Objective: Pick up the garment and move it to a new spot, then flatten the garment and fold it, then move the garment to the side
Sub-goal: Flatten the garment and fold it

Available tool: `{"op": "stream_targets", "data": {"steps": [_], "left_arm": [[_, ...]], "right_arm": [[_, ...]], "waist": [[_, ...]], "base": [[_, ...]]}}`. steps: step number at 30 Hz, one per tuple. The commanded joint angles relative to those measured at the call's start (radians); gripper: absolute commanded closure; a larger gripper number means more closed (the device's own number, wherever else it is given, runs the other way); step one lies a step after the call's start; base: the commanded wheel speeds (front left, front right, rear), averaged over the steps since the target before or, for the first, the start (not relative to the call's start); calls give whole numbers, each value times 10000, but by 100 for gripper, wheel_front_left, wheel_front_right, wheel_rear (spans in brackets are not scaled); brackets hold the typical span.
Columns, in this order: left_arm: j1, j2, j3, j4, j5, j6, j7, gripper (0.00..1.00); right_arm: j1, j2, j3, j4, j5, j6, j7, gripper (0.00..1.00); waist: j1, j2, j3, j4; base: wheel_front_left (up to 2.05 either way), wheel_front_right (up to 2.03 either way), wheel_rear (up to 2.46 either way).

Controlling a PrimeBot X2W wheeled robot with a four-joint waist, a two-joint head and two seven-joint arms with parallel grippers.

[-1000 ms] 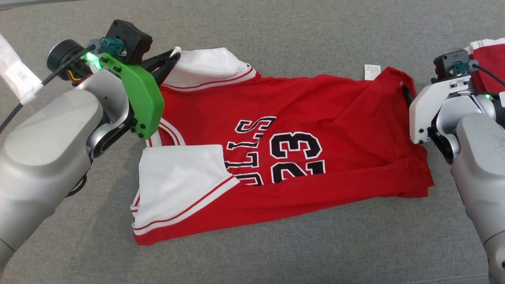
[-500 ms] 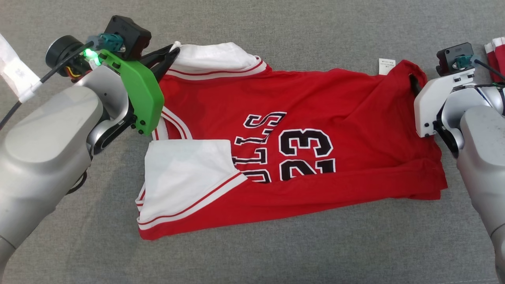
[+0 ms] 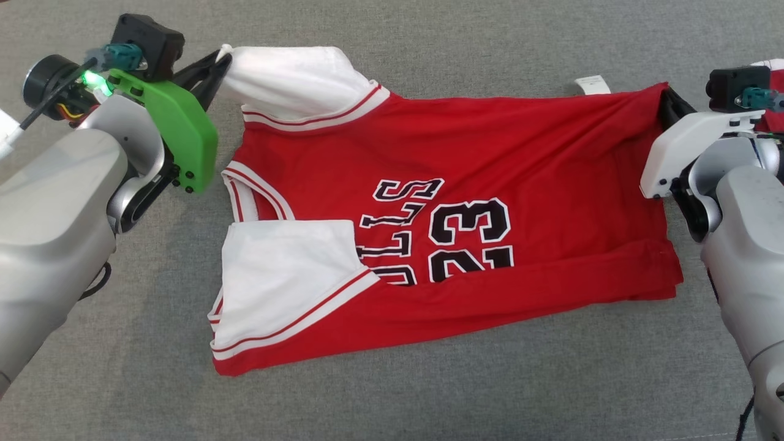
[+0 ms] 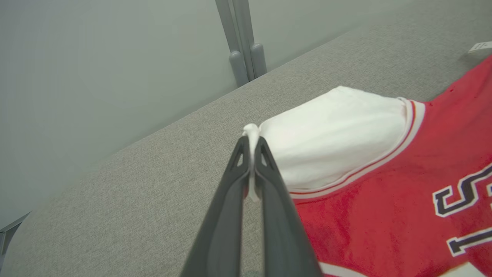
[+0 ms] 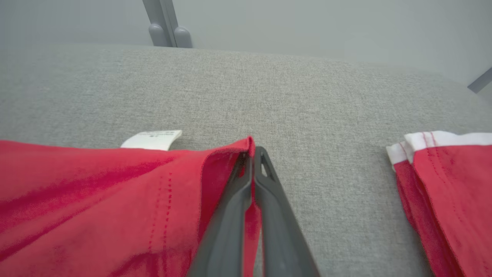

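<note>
The left gripper (image 3: 222,59) is shut tight on the very tip of the white sleeve (image 3: 294,73). In the left wrist view its two dark fingers (image 4: 230,200) press together, and a small bit of white cloth pokes out just past them. The rest of the sleeve puffs out to the right of those fingers and looks a bit lifted.

The jersey (image 3: 490,153) lies on the grey mat (image 3: 392,398) between the two grippers, with the number side up. Its far edge runs almost straight from one gripper to the other. The other white sleeve (image 3: 282,275) is folded over the front. It sits nearer the robot than the left gripper and touches neither gripper.

A small white tag (image 3: 592,84) lies on the mat just left of the right gripper's tips. The right gripper (image 3: 666,101) is clamped on the far corner of the red hem. In the right wrist view, red cloth is squeezed between its fingers. Well apart on its right side lies a second red garment (image 5: 442,184) with a white trim.

I think the jersey is soft, light and floppy. It will sag wherever nothing holds it, and it will not break. The best spots to hold look like the ones held now, a sleeve tip and a hem corner on the same edge. Pulling those apart should smooth the cloth. The left pinch has only a tiny bit of cloth, so a hard tug could let it slip out.
</note>
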Motion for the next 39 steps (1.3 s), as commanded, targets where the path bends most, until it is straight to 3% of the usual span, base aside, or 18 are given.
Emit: {"op": "stream_targets", "data": {"steps": [1,6,12,25,30,39], "left_arm": [[105,65,95,141,-40,147,-165,100],[-46,-42,404,603,-85,474,-774,100],[-328,-301,614,1261,23,675,-1391,100],[-1192,-1128,893,2881,464,866,-2568,100],[-1030,-1342,790,3281,720,531,-2712,100],[-302,-1086,530,2965,1040,-16,-2779,100]], "right_arm": [[48,102,11,-114,342,-18,-226,100],[179,151,388,-617,1696,-18,-868,100],[133,-298,1156,-992,2745,-18,-1194,100],[-792,-1019,2633,-893,3118,-18,-1779,100],[-981,-1193,3144,-774,3207,-18,-1974,100],[-567,-1690,4014,-920,3583,-18,-2199,100]], "waist": [[0,0,14,-3],[0,0,111,22],[0,0,268,84],[0,0,651,200],[0,0,528,279],[0,0,-196,708]], "base": [[0,0,0],[0,0,0],[0,0,0],[0,0,0],[0,0,0],[0,0,0]]}}
